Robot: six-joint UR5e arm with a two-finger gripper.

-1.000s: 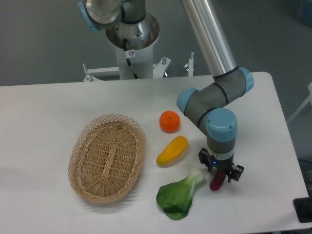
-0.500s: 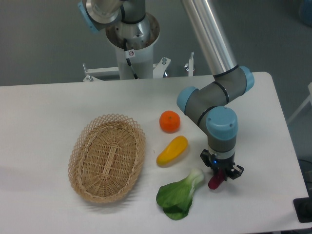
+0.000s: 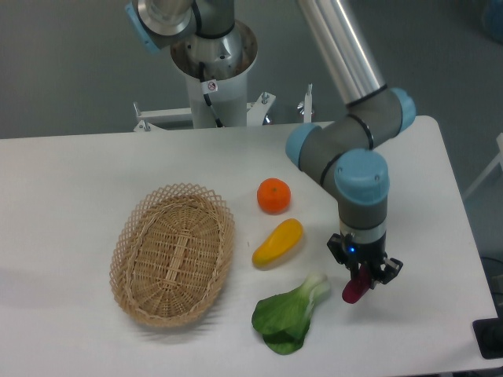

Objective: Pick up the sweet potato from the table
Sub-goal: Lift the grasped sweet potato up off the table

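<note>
While the gripper (image 3: 363, 280) is clamped on the sweet potato (image 3: 354, 289), at the near right of the table (image 3: 71, 181) beside the bok choy (image 3: 289, 314), raise it straight up and keep your grip firm. The white top is smooth; the yellow squash (image 3: 277, 242), orange (image 3: 273, 195) and wicker basket (image 3: 173, 253) lie to the left, before a grey wall.

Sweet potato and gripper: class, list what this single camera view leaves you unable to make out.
- Sweet potato: its upper part is hidden by the gripper; only the lower end shows.
- Fingers: too small and dark to tell where they touch the tuber.
- Whether the sweet potato touches the table: not settled from this angle.
- Black object at the lower right corner: cut off by the frame edge.
</note>
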